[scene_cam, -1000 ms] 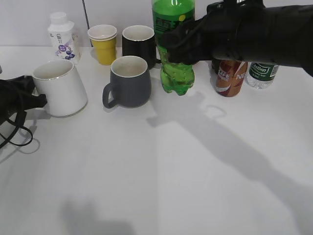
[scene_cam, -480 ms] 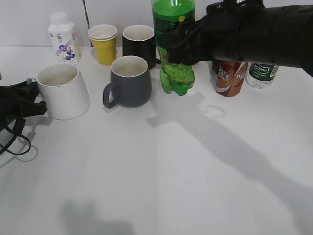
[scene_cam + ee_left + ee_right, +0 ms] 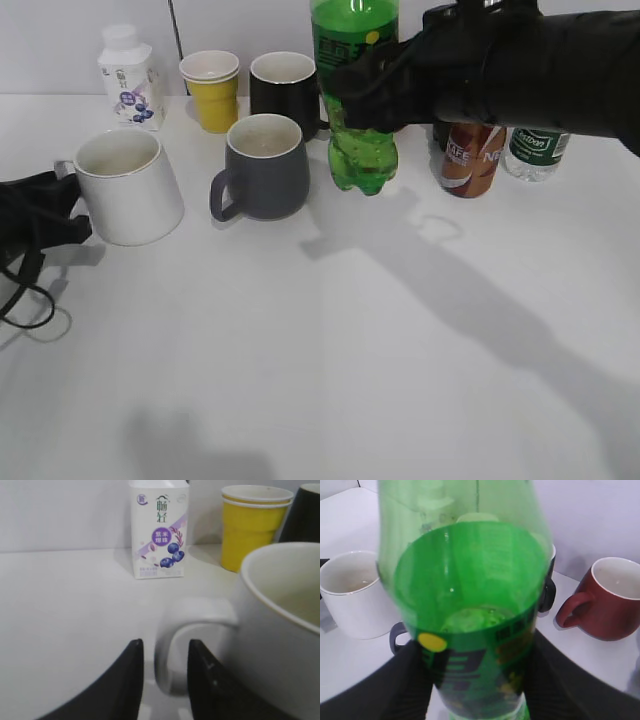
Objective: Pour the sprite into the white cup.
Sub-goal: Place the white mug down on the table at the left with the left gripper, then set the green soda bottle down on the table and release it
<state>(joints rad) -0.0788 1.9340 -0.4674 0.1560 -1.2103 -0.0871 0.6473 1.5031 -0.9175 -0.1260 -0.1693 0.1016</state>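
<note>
A white bench (image 3: 400, 380) seen at a slant from the front, with drinks and cups lined up along its back edge.

The right gripper (image 3: 375, 85), black and reaching in from the right edge, is closed around the middle of the sprite (image 3: 357, 100). The bottle is upright and lifted clear of the bench near the back edge, a little right of centre; its shadow falls on the surface below. The wrist view shows the dark fingers (image 3: 410, 680) pressed against both sides of the label. Holding it mid-body and upright likely keeps the liquid in until it reaches the cup.

The white cup (image 3: 125, 185) stands near the left edge, mouth up, looking empty. Its handle points left toward the left gripper (image 3: 70, 215). In the wrist view the two dark fingertips (image 3: 127, 680) are slightly apart, with the handle (image 3: 190, 630) just beyond the gap and slightly blurred; nothing is gripped. This gripper seems placed to steady or shift the cup by its handle.

Bottle and cup are well apart, with a grey mug (image 3: 265, 165) between them. Behind it stand a black mug (image 3: 283, 90), a yellow paper cup (image 3: 211, 90) and a small milk carton (image 3: 128, 75). A brown can (image 3: 470, 158) and a water bottle (image 3: 535, 150) sit toward the back right corner, partly hidden by the arm. A red mug (image 3: 605, 597) shows only in the right wrist view.
</note>
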